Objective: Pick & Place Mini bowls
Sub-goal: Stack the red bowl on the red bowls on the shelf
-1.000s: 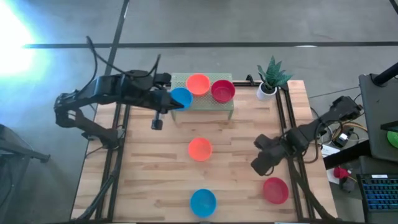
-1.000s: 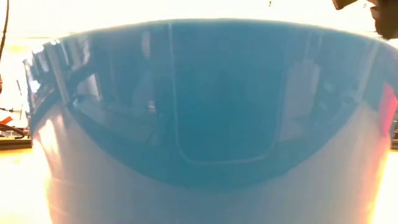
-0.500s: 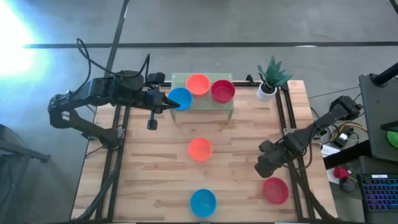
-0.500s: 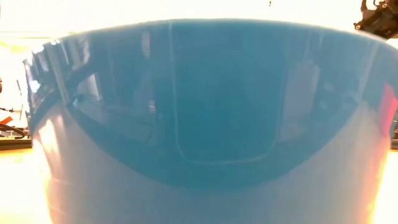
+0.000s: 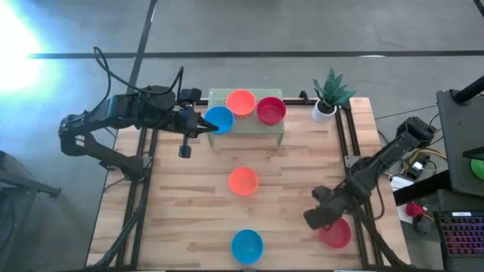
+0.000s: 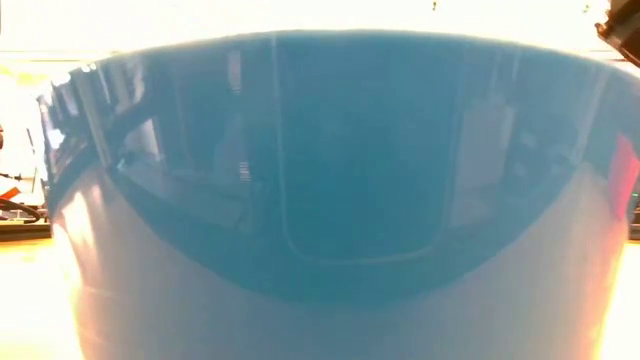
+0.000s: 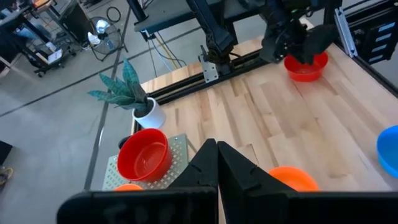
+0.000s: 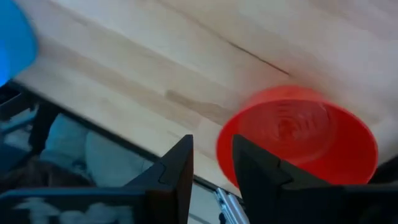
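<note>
The left gripper [image 5: 203, 123] sits at the green perforated stand's [image 5: 272, 128] left end, fingers pressed together, well above a blue mini bowl [image 5: 220, 119]. On the stand rest an orange bowl [image 5: 240, 101] and a red bowl [image 5: 271, 110]. Mid-table lies another orange bowl [image 5: 243, 180], with a second blue bowl [image 5: 246, 245] near the front edge. The right gripper [image 5: 316, 217], fingers slightly parted, hovers just beside a red bowl [image 5: 335, 233], possibly touching its rim.
</note>
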Controlling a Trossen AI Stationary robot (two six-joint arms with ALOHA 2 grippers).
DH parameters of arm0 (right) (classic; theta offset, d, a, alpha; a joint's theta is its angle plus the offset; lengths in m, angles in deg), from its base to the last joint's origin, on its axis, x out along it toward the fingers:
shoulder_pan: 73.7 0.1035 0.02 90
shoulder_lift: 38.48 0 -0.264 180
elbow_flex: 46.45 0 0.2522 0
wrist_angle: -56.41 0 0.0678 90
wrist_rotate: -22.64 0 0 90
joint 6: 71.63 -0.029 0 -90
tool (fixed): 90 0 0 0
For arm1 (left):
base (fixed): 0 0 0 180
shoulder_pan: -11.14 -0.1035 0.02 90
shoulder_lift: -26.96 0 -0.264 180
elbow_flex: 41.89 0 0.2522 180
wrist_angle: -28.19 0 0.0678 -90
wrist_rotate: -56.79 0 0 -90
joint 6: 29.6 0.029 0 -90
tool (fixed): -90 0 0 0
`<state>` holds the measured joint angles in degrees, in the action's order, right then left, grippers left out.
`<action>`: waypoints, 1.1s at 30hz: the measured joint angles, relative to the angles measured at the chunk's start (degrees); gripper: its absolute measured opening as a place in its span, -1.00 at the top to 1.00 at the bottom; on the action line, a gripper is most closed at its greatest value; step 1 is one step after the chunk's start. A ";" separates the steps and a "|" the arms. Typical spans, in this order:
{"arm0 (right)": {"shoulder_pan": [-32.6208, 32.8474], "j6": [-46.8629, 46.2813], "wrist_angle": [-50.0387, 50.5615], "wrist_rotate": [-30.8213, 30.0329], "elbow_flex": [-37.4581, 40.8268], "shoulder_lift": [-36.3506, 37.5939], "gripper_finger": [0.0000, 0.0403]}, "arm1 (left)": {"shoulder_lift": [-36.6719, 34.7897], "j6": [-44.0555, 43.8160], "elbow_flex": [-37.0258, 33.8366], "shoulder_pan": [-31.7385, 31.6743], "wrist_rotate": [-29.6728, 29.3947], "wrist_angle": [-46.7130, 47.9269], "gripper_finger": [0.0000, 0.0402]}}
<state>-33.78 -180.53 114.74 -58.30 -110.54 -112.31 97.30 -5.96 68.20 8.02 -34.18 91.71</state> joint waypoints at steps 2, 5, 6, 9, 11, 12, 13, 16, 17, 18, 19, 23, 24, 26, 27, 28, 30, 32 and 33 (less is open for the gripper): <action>1.26 -3.36 0.04 -0.04 0.09 -1.40 0.46 | 0.00 0.63 0.00 0.00 0.00 -0.02 1.00; 3.23 -7.15 -0.40 0.02 0.09 -3.74 0.47 | 0.00 1.27 0.00 0.00 0.00 -0.02 1.00; 3.81 -8.25 -0.72 0.02 0.09 -4.55 0.47 | 0.00 1.41 -0.02 0.00 0.00 -0.02 1.00; 5.16 -10.68 -1.96 0.02 0.09 -7.06 0.48 | 0.00 1.44 -0.04 0.00 -0.01 -0.02 1.00; 5.70 -11.14 -3.53 0.00 0.07 -8.55 0.50 | 0.00 1.42 -0.04 0.00 -0.09 -0.02 1.00; 5.87 -11.15 -4.25 0.00 0.07 -9.33 0.50 | 0.00 1.40 -0.04 0.00 -0.09 -0.02 1.00; 5.97 -11.15 -4.56 0.00 0.07 -10.14 0.51 | 0.00 1.38 -0.04 -0.02 -0.10 -0.02 1.00; 5.99 -11.05 -4.65 0.04 0.07 -12.39 0.52 | 0.00 1.36 -0.04 -0.02 -0.12 -0.03 1.00; 5.99 -10.79 -4.75 0.04 0.07 -12.99 0.53 | 0.00 1.36 -0.04 -0.02 -0.12 -0.02 1.00; 5.99 -10.62 -4.79 0.02 0.07 -13.43 0.53 | 0.00 1.35 -0.04 -0.02 -0.14 -0.04 1.00; 5.99 -10.26 -4.85 0.00 0.07 -13.93 0.54 | 0.00 1.36 -0.04 -0.02 -0.17 -0.04 1.00; 5.99 -9.08 -5.72 0.01 0.04 -15.45 0.56 | 0.00 1.34 -0.04 -0.02 -0.22 -0.06 1.00; 5.99 -8.32 -5.95 0.00 0.04 -15.85 0.56 | 0.00 1.32 -0.04 -0.02 -0.22 -0.08 1.00; 5.97 -6.37 -6.08 0.02 0.04 -16.63 0.57 | 0.02 1.31 -0.04 -0.02 -0.24 -0.10 1.00; 5.97 -5.49 -6.20 0.02 0.04 -17.14 0.58 | 0.02 1.29 -0.04 -0.02 -0.24 -0.10 1.00; 5.97 -4.74 -6.34 0.04 0.02 -17.49 0.59 | 0.02 1.30 -0.04 -0.02 -0.24 -0.10 1.00; 5.97 -3.60 -6.46 0.05 0.02 -18.30 0.62 | 0.02 1.29 -0.04 -0.02 -0.24 -0.10 1.00; 5.97 -2.20 -7.20 0.07 0.00 -18.89 0.70 | 0.02 1.29 -0.04 -0.02 -0.24 -0.10 1.00; 5.97 -1.21 -7.40 0.18 -0.04 -19.04 0.76 | 0.02 1.27 -0.04 -0.02 -0.25 -0.11 1.00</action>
<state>-27.81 -181.74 107.35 -58.12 -110.58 -131.35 97.32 -4.69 68.16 8.00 -34.43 91.60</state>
